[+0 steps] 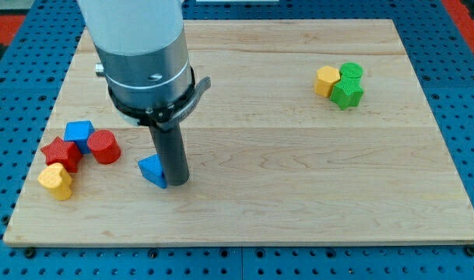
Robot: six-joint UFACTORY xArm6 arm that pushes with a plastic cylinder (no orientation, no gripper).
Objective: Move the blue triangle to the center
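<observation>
The blue triangle (152, 170) lies on the wooden board (299, 171) at the lower left of the middle. My tip (177, 181) is the lower end of the dark rod and stands right against the triangle's right side, touching it or nearly so. The rod hangs from the grey and white arm at the view's top left, which hides part of the board behind it.
At the view's left lie a blue block (79, 134), a red cylinder (103, 146), a red star (61, 152) and a yellow heart (56, 181). At the upper right a yellow hexagon (327, 80), a green cylinder (351, 71) and a green block (347, 93) sit together.
</observation>
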